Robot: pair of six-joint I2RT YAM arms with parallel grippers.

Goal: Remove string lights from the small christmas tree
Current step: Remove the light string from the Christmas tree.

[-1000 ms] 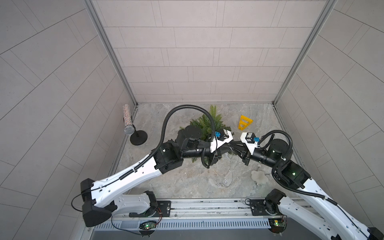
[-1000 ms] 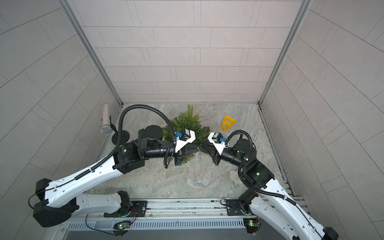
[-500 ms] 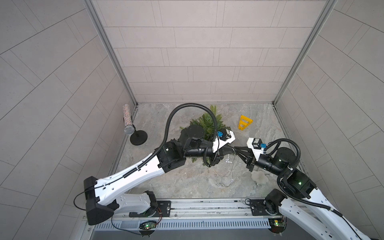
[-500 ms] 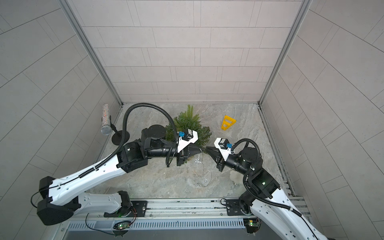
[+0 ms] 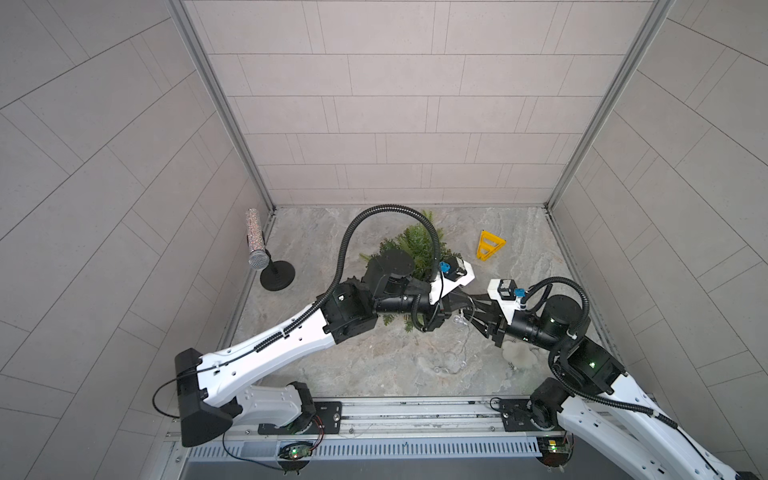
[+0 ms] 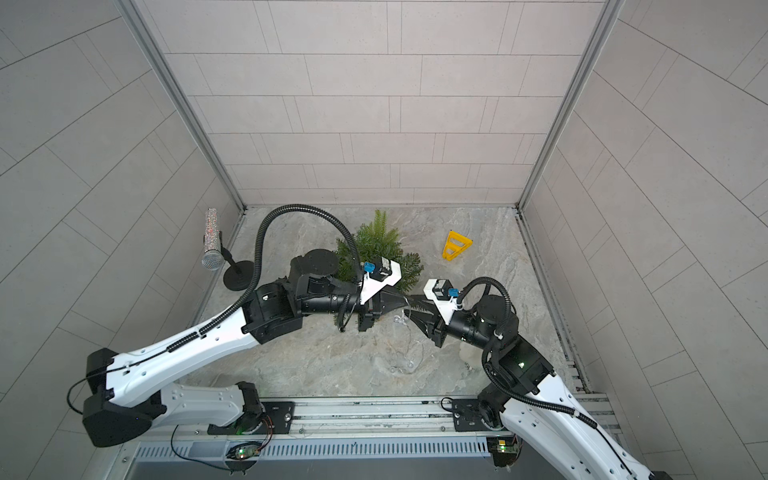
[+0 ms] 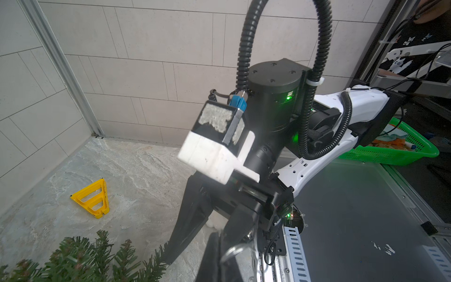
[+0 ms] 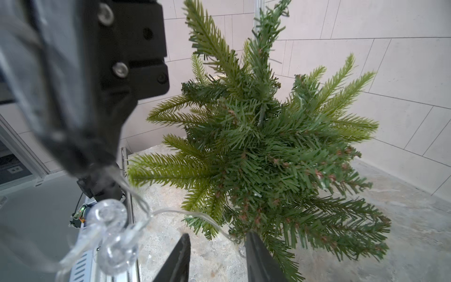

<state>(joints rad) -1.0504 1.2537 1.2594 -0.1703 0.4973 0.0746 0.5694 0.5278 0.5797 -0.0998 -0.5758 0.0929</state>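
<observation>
Small green needle-branched christmas tree [image 8: 263,151] at frame centre; thin clear-bulbed string lights [image 8: 114,217] trail lower left, pinched in our closed left gripper [image 8: 97,175]. Our right gripper [image 8: 217,258] gapes empty; we should grip the lights, pull gently.

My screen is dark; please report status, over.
Left tool shut on string lights. Right tool open, empty. Wire runs into low branches of small christmas tree. Nothing blocking.

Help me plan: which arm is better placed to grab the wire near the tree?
Probably right: right gripper open at the string lights by the small christmas tree; left gripper holds them.
</observation>
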